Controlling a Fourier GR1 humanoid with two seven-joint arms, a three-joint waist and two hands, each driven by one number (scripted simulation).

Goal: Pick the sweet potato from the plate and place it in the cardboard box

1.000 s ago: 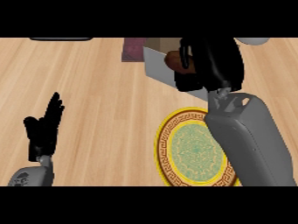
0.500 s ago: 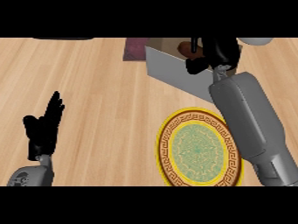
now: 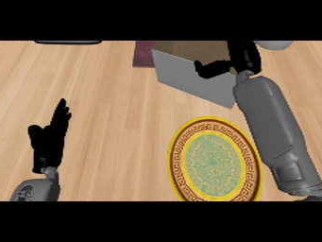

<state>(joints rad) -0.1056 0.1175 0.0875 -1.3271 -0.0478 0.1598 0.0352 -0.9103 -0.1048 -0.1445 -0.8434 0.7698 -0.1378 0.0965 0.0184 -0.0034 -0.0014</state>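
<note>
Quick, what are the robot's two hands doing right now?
Left hand: open, fingers up, resting, holding nothing.
Right hand: over the cardboard box; open or shut cannot be told.

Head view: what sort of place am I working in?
Probably a kitchen counter: a wood-grain counter top, a patterned plate with a yellow rim, and an open cardboard box at the far edge.

A light wooden countertop (image 3: 122, 94) with long planks running front to back fills the view under even, soft light; at its far edge lie a dark flat tray-like object (image 3: 67, 42), a dark maroon mat (image 3: 144, 54) and a pale grey rounded object (image 3: 278, 45), each partly cut off
</note>
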